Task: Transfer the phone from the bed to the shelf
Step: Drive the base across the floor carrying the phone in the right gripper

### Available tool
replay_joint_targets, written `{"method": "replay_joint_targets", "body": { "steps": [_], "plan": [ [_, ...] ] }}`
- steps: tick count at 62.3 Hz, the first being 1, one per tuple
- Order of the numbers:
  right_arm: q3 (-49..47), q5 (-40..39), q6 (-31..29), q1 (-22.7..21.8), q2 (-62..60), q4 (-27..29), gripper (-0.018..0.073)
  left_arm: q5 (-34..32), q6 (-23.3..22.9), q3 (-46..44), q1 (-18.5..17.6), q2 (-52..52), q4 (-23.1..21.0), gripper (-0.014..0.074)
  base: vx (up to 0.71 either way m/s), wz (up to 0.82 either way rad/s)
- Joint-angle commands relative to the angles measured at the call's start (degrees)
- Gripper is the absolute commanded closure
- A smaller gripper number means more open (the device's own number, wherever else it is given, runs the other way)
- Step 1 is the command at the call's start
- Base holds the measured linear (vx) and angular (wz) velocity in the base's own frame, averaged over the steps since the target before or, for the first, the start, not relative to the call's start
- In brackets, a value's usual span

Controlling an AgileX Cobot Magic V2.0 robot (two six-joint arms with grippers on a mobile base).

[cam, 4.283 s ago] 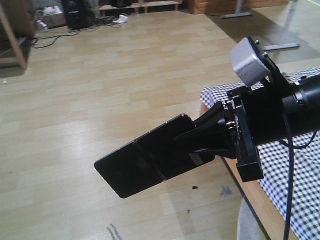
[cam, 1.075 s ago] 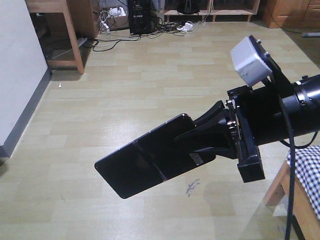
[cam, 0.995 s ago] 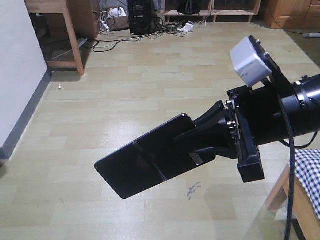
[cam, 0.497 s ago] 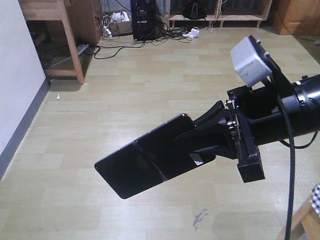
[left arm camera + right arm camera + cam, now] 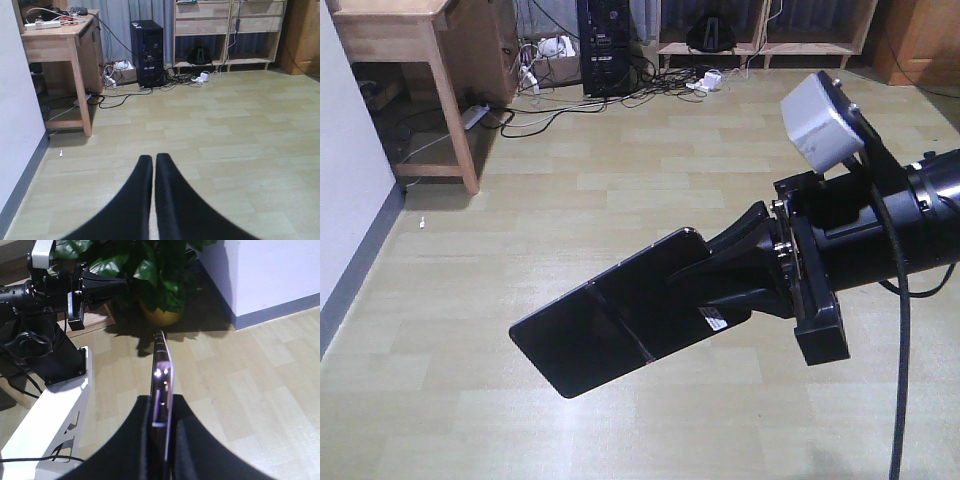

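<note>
The phone (image 5: 605, 325), a glossy black slab with a line across its middle, hangs in the air over the wooden floor, and my right gripper (image 5: 695, 285) is shut on its near end. The right wrist view shows the phone (image 5: 162, 365) edge-on, pinkish, pinched between the right gripper (image 5: 162, 402) fingers. My left gripper (image 5: 153, 165) is shut with nothing in it; it also shows far off as the left gripper (image 5: 107, 287). The light-wood shelf (image 5: 225, 25) stands against the far wall, and the shelf (image 5: 765, 25) reaches the top edge of the front view. The bed is out of view.
A wooden desk (image 5: 60, 40) stands at the far left beside a white wall (image 5: 15, 125). A black computer tower (image 5: 147, 52) and loose cables (image 5: 125, 95) lie between desk and shelf. A brown cabinet (image 5: 302, 35) is at right. A potted plant (image 5: 150, 270) stands behind.
The whole view has swung and advanced: the bed corner has slid out at the right, and the desk, tower and shelf have come nearer. The phone stays gripped the same way.
</note>
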Motion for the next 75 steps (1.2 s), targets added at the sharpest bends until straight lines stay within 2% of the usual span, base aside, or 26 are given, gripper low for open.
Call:
{"method": "replay_joint_targets", "body": {
  "steps": [1, 75],
  "plan": [
    [-1.48, 3.98, -0.25, -0.12, -1.79, 5.41, 0.0560, -4.09, -0.22, 0.09, 0.04, -0.28, -0.55, 0.0596, 0.36, -0.01],
    [-1.48, 3.98, -0.25, -0.12, -1.79, 5.41, 0.0560, -4.09, -0.22, 0.09, 0.04, -0.28, -0.55, 0.0596, 0.39, -0.01]
  ]
}}
